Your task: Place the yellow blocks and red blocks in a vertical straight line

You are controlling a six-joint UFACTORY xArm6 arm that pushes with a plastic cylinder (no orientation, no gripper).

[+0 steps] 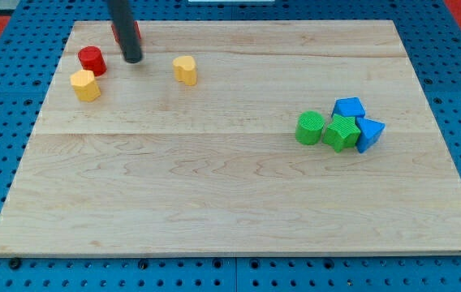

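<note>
My tip [133, 58] rests on the board near the view's top left. A red block [135, 34] sits just behind the rod, mostly hidden by it. A red cylinder [92, 60] lies to the tip's left. A yellow block [85, 84] touches the cylinder's lower left side. A second yellow block [185, 70] lies to the tip's right, apart from it.
A green cylinder [310, 128], a green star-shaped block [341, 132], a blue cube [349, 108] and a blue triangular block [369, 133] cluster at the view's right. The wooden board [230, 203] lies on a blue pegboard.
</note>
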